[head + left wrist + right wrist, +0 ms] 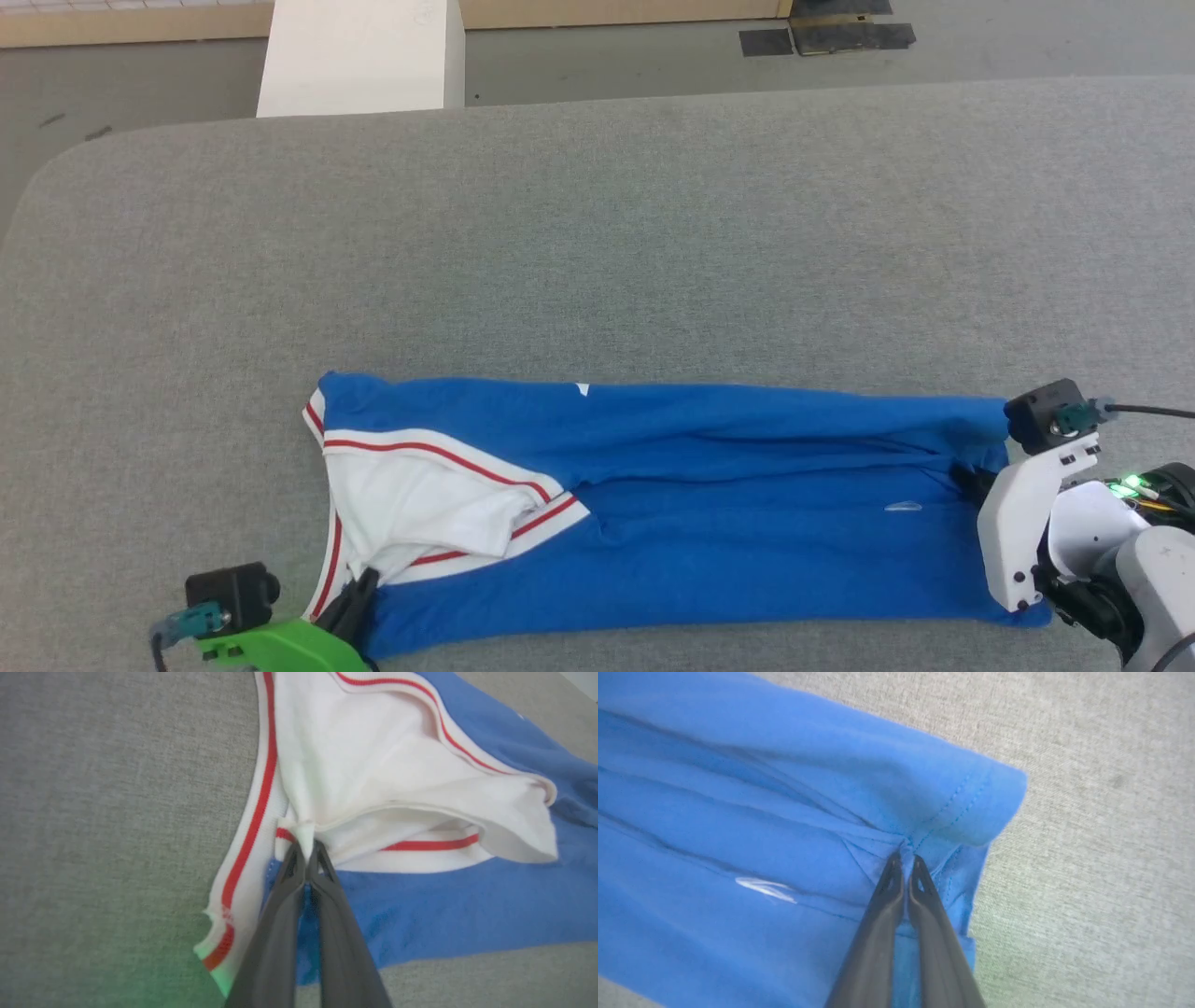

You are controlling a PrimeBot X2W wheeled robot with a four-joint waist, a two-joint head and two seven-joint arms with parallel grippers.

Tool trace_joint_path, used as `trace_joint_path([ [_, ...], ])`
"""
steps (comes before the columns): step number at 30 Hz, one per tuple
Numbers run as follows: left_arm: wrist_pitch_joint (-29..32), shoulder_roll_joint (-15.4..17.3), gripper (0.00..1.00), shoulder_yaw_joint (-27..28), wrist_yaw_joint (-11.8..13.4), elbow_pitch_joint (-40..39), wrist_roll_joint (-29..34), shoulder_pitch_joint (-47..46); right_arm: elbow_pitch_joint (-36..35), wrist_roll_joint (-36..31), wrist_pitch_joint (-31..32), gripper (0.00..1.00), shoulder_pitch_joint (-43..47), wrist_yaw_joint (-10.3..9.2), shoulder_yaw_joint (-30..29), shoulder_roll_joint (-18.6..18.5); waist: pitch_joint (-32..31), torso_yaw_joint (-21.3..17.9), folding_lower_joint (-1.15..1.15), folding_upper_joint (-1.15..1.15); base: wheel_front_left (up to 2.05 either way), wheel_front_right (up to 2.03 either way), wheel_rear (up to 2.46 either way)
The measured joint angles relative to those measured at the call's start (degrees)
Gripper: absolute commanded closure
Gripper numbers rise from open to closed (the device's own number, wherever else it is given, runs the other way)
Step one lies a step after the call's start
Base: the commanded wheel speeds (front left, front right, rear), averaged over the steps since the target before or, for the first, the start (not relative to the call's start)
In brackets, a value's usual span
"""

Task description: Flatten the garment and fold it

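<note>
My left gripper (308, 851) grips the shirt (728, 523) by its white, red-striped trim; my right gripper (906, 858) grips the blue hem; held so, I judge, to stretch it flat along the near edge of the desk (597, 233).

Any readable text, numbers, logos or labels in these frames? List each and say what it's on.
None can be read.
Garment: plain blue fabric and white trim with a red stripe, no lettering showing.
Small white mark on the blue fabric near the right end: a thin smear-like shape, not legible as a letter or logo.
White speck at the garment's far edge: too small to tell.
</note>
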Motion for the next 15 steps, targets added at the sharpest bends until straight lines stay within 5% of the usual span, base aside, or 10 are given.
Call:
trace_joint_path([
  [5, 0.51, -1.37, 1.0, -0.99, -0.48, 2.08, 0.31, -1.5, -1.36, -0.18, 3.49, 1.0, 1.16, -0.02, -3.01, 1.91, -0.4, 0.01, 0.0, 0.0, 0.0, 0.0, 0.0],
  [7, -0.09, -1.99, 0.11, -0.86, -0.48, 2.15, 0.31, -1.65, -2.19, -0.2, 3.13, 0.54, 2.75, -0.01, -4.76, 2.8, -0.95, 0.12, 0.0, 0.0, 0.0, 0.0, 0.0],
  [8, -0.6, -2.23, 0.0, -0.83, -0.57, 2.22, 0.32, -1.66, -2.9, -0.33, 2.98, 0.0, 3.85, -0.01, -5.67, 3.25, -1.31, 0.2, 0.0, 0.0, 0.0, 0.0, 0.0],
  [15, -8.01, -4.34, 0.0, -0.41, -1.44, 2.19, 3.19, -2.05, -9.83, -2.57, -2.29, 0.0, 12.35, 0.0, -13.67, 7.93, -4.17, 0.9, 0.0, 0.0, 0.0, 0.0, 0.0],
])
